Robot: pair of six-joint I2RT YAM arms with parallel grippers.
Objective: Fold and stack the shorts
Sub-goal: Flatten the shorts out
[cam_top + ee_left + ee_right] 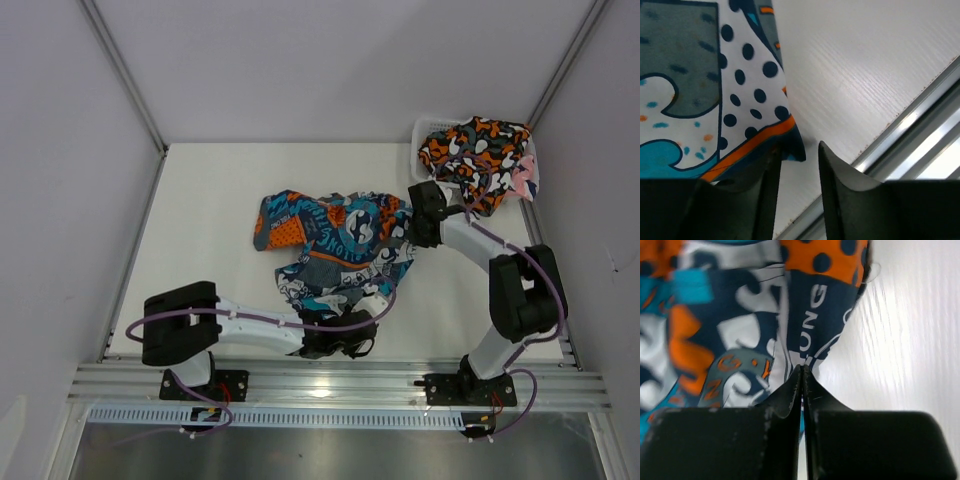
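Observation:
The blue-teal-orange patchwork shorts (335, 245) lie crumpled on the white table (210, 220). My left gripper (350, 340) is at their near edge. In the left wrist view its jaws (797, 147) stand apart with bare table in the gap, and a hem corner of the shorts (690, 100) drapes over the left finger (771, 170). My right gripper (412, 218) is at the shorts' far right edge. In the right wrist view it (802, 367) is shut on the fabric (740, 315), with a teal sliver between the jaws. The orange camouflage shorts (470, 145) and a pink pair (522, 175) lie in the basket.
The white mesh basket (425, 128) stands at the table's far right corner. An aluminium rail (340, 380) runs along the near edge, close behind the left gripper, and the rail (920, 130) also shows in the left wrist view. White walls enclose the table.

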